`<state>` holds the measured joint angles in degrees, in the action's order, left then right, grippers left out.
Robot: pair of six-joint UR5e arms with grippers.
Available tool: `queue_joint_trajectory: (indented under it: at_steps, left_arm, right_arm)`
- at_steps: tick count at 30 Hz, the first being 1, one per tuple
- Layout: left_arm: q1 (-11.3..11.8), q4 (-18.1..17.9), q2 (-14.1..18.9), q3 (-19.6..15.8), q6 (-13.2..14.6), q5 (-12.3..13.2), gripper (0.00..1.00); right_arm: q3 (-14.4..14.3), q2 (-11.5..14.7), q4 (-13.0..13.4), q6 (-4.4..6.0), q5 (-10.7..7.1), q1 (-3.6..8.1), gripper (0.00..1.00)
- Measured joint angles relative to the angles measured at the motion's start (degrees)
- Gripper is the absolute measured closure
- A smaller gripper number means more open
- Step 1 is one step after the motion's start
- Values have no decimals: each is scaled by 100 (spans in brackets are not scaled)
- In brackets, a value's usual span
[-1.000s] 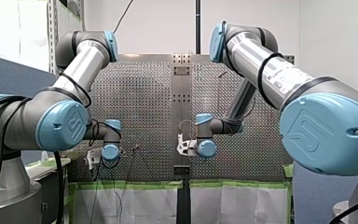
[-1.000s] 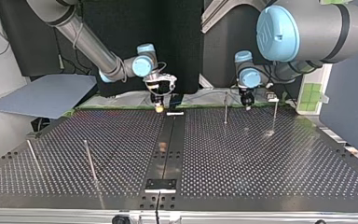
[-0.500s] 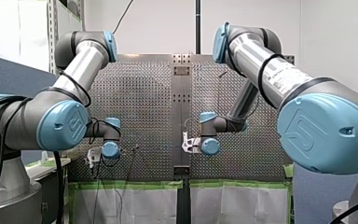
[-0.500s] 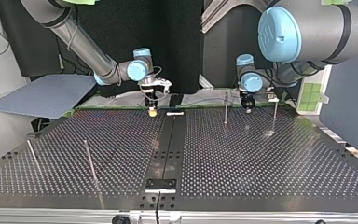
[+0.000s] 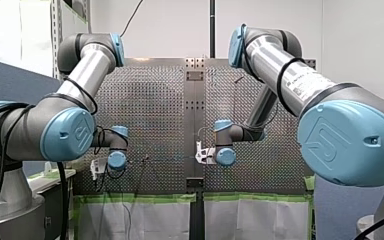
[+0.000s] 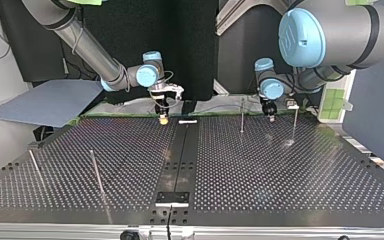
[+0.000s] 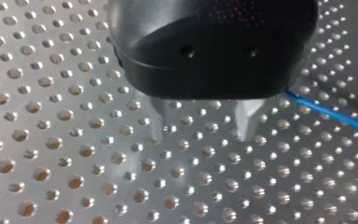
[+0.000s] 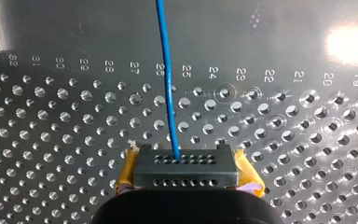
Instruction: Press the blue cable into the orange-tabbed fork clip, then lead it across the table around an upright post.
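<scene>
- Top view, counted from its left, shows four upright posts. The outer left post (image 6: 35,167) and inner left post (image 6: 96,172) stand low in the view on the surface (image 6: 280,195). The middle post (image 6: 242,116) and far right post (image 6: 295,122) stand toward its back edge.
- Between those pairs sits my right hand (image 6: 164,119), its yellow-padded tips low at the surface. In the right wrist view it is clamped on the one blue cable (image 8: 164,70), which runs straight ahead of it.
- One small white piece (image 6: 188,121) lies near that hand on the centre strip. You cannot tell whether it is the orange-tabbed fork clip, and no orange tab shows on the surface.
- My left hand (image 6: 269,118) hangs, in this view, between the middle post and far right post. In the left wrist view its two metal fingers (image 7: 246,123) stand apart over bare holes, and the cable passes just beside one of them, not between them.
- That makes two arms, two hands and one cable. Judging from this, you should grip the cable firmly, run it taut and low, and locate the clip before pressing, so the cable drops squarely into the fork.
</scene>
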<state>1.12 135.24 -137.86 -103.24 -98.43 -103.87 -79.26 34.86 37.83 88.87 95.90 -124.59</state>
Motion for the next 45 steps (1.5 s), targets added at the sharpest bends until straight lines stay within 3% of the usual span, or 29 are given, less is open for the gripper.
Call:
queue_joint_trajectory:
  at_steps: [9,22,36,45]
  left_arm:
    - [-60,454,4,-10,239,378,0]
    - [19,1034,447,-428,98,972,0]
    - [-111,761,1146,-1145,-95,1655,0]
    - [-195,708,1221,-1456,-67,1546,0]
  right_arm:
    - [-2,0,-26,4,-1,0,100]
    - [-4,0,-133,0,3,0,100]
    - [-3,0,-156,26,0,0,100]
    - [0,0,-169,21,-7,0,100]
